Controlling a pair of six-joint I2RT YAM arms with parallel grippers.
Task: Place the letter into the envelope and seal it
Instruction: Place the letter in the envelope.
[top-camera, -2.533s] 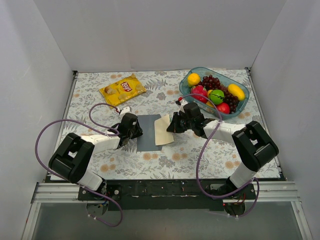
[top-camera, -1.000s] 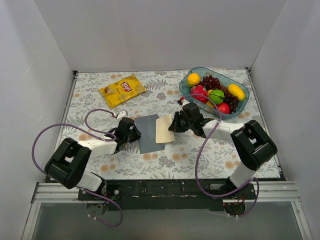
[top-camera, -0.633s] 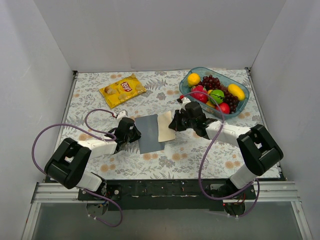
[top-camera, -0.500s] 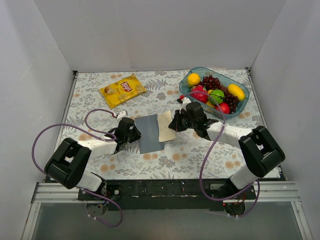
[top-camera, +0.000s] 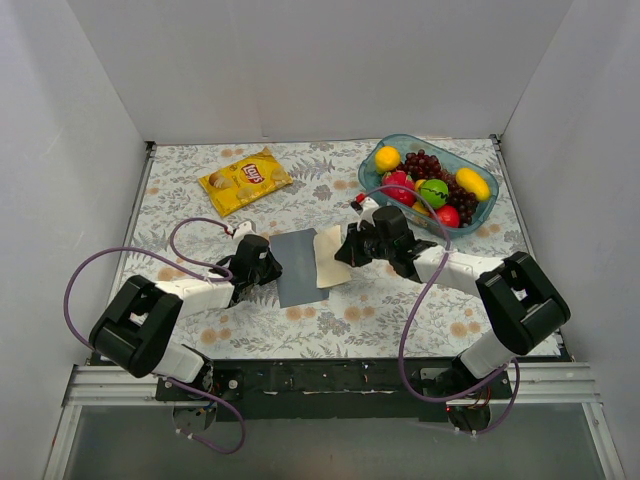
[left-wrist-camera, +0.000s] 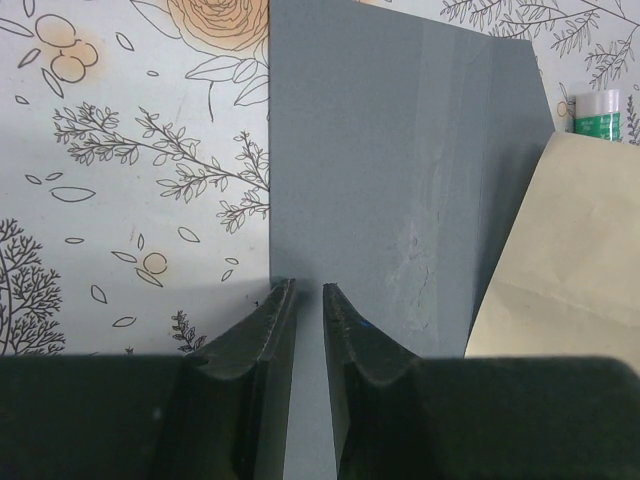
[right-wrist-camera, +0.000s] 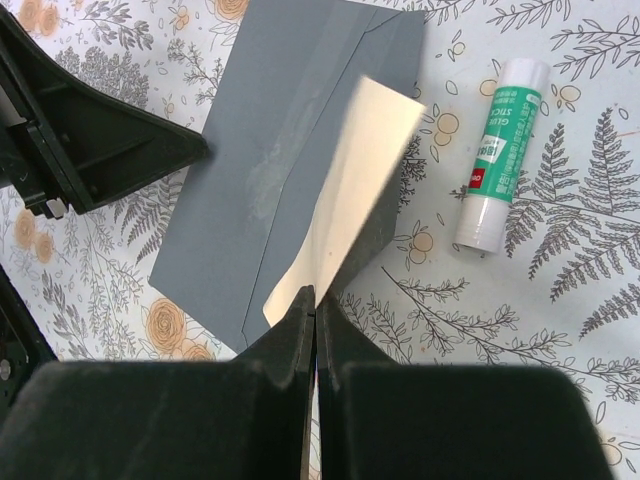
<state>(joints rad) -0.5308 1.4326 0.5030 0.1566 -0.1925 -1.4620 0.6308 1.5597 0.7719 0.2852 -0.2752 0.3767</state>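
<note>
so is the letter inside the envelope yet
out: the letter is pinched in the right pincer, its face showing on top of the envelope

Carrying on the floral desk (top-camera: 350, 310) a grey-blue envelope (top-camera: 295, 265); keeping behind-left of it a crisp bag (top-camera: 245, 180), behind-right a fruit bowl (top-camera: 483, 212), nearer a glue stick (right-wrist-camera: 497, 150).

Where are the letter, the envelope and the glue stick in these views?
letter (right-wrist-camera: 342, 200): right wrist view, middle of the cream sheet.
envelope (left-wrist-camera: 400, 150): left wrist view, bare grey face.
glue stick (right-wrist-camera: 499, 150): right wrist view, green label.
</note>
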